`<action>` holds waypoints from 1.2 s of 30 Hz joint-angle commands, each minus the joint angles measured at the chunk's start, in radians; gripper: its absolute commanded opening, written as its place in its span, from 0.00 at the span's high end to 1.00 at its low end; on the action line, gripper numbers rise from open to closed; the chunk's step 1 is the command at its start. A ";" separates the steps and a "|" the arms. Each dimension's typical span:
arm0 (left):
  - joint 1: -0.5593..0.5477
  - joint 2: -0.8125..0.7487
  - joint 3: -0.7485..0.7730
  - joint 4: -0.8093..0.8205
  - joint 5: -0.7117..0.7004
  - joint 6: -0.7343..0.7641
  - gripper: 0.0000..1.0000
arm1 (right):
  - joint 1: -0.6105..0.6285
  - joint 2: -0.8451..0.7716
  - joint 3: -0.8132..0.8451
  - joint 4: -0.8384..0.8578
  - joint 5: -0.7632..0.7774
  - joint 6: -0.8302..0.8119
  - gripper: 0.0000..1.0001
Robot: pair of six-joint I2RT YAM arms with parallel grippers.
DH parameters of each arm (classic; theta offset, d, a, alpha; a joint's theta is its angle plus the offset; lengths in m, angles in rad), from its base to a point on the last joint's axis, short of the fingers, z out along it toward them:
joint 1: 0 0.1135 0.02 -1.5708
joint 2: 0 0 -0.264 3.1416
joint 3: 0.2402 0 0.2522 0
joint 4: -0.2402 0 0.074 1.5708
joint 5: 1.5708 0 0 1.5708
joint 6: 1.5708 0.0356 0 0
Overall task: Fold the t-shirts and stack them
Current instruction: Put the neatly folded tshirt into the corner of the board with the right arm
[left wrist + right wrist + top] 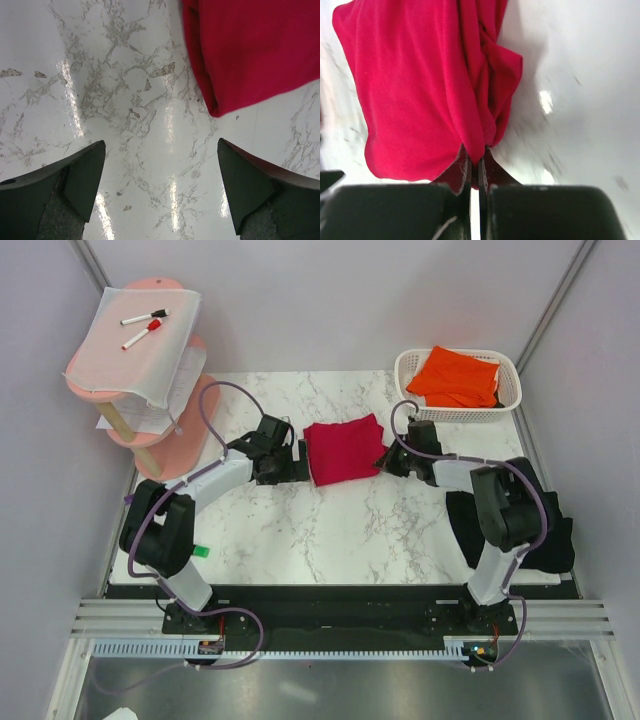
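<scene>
- I saw the crimson t-shirt [343,450] lying folded near the middle of the marble counter [330,530], between the two arms.
- The right gripper [475,160] was pressed together on a bunched fold at the shirt's edge, with red cloth pinched between its fingers.
- The left gripper [161,145] was spread wide over bare marble just beside the shirt's rounded corner, not touching it and holding nothing.
- The orange t-shirt [455,375] sat crumpled in the white basket [508,390] at the far right corner.
- The black t-shirt [555,535] lay at the counter's right edge, partly hidden by the right arm.
</scene>
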 commanded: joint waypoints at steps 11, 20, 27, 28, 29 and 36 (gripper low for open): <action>-0.004 0.047 0.045 0.006 -0.002 0.030 0.01 | -0.071 -0.627 -0.194 -0.586 0.255 -0.180 1.00; -0.011 0.033 0.039 0.015 0.030 0.032 0.01 | -0.173 -0.781 -0.352 -0.689 0.236 -0.136 1.00; -0.013 0.032 0.034 0.019 0.036 0.029 0.01 | -0.171 -0.698 -0.398 -0.629 0.128 -0.146 1.00; -0.013 0.029 0.033 0.019 0.036 0.029 0.01 | -0.171 -0.686 -0.401 -0.626 0.127 -0.146 1.00; -0.013 0.027 0.031 0.019 0.035 0.029 0.01 | -0.168 -0.668 -0.407 -0.625 0.127 -0.146 1.00; -0.015 0.021 0.023 0.034 0.058 0.027 0.01 | -0.170 -0.683 -0.420 -0.626 0.079 -0.169 0.56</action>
